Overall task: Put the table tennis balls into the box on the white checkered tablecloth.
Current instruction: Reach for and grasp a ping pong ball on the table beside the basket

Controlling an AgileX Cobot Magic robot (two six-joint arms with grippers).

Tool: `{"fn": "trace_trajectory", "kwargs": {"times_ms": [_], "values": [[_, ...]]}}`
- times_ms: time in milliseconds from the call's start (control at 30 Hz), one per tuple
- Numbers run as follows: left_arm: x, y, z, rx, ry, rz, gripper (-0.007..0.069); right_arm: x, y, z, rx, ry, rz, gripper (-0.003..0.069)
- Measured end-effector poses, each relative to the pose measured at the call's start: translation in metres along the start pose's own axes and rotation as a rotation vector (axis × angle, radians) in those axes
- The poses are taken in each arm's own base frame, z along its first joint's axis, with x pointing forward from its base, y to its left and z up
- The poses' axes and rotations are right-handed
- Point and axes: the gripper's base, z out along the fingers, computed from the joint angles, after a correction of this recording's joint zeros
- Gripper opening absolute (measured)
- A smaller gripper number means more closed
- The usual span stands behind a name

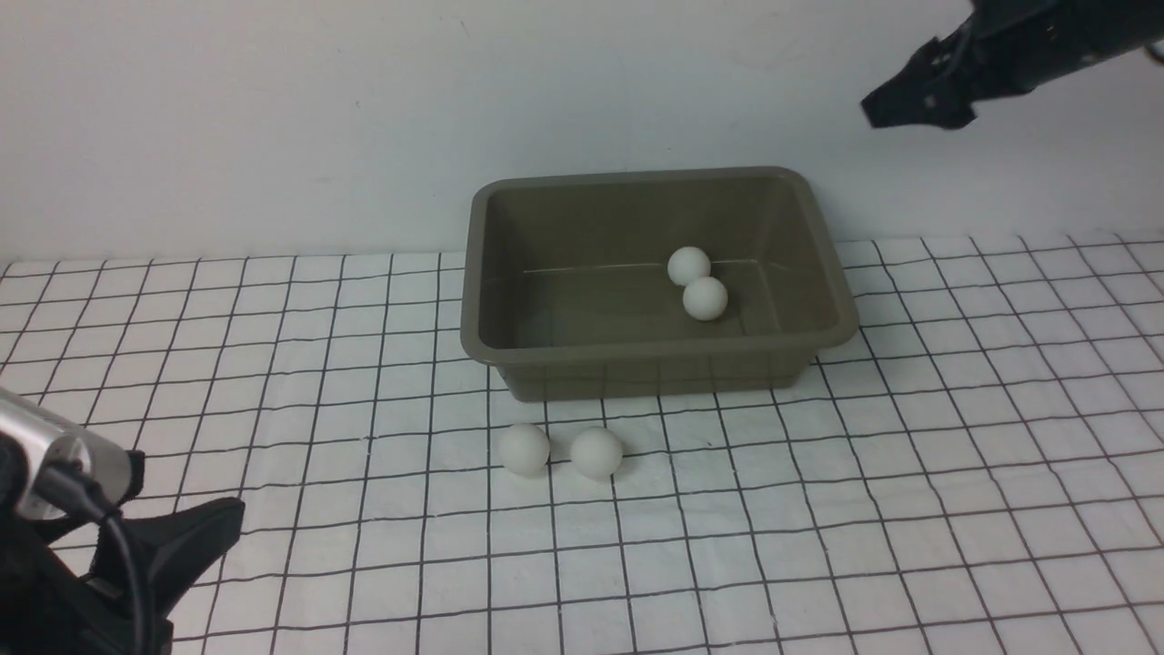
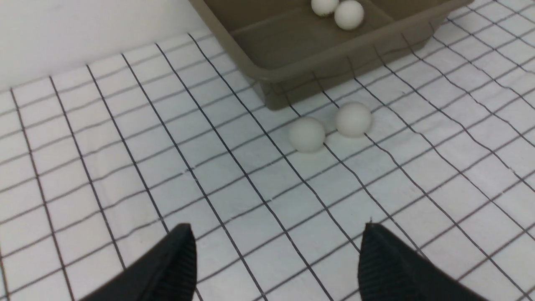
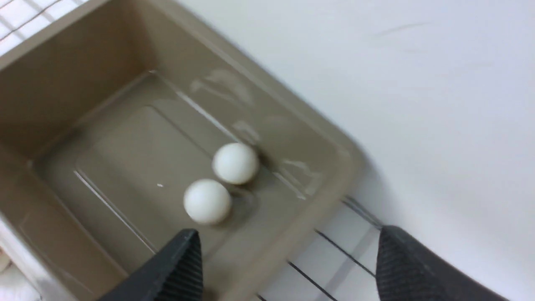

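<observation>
Gridded cloth (image 1: 909,455) — rounded plastic box (image 1: 582,218)

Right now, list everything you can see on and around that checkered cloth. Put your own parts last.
balls in the box: two, white, close together on the box floor, toward its right side
balls on the cloth: two, white, side by side just in front of the box's near wall
box: one, olive-grey, on the cloth against the wall
tablecloth: one, white with a black grid, covering the table
wall: one, plain white, behind the box
left hand: one, black, high over the cloth at near left, open, empty
right hand: one, black, raised above the box's right end, open, empty
</observation>
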Motion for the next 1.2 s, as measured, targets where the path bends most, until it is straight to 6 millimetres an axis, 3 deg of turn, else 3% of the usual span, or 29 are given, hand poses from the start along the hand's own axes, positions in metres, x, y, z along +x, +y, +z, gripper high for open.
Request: {"fn": "trace_trajectory", "kwargs": {"times_ms": [167, 433, 600, 733, 967, 1100, 1200], "values": [[-0.002, 0.011, 0.027, 0.045, 0.092, -0.091, 0.0468, -0.010, 0.007, -0.045, 0.001, -0.001, -0.031, 0.0496], [-0.034, 0.033, 0.076, 0.151, 0.134, -0.085, 0.0468, -0.037, 0.047, -0.080, -0.044, -0.037, -0.025, 0.0496], [-0.045, 0.049, 0.109, 0.198, 0.151, -0.002, 0.0468, -0.049, 0.066, -0.085, -0.070, -0.058, -0.045, 0.0496], [-0.039, 0.059, 0.153, 0.289, 0.198, 0.046, 0.0468, -0.051, 0.070, -0.083, -0.078, -0.058, -0.036, 0.0496], [-0.026, 0.039, 0.216, 0.407, 0.249, 0.017, 0.0468, -0.051, 0.070, -0.083, -0.080, -0.056, -0.016, 0.0496], [-0.019, 0.029, 0.247, 0.340, 0.277, 0.039, 0.0468, -0.051, 0.070, -0.083, -0.080, -0.056, -0.015, 0.0496], [-0.013, 0.030, 0.259, 0.284, 0.286, 0.011, 0.0468, -0.051, 0.070, -0.083, -0.080, -0.056, -0.015, 0.0496]]}}
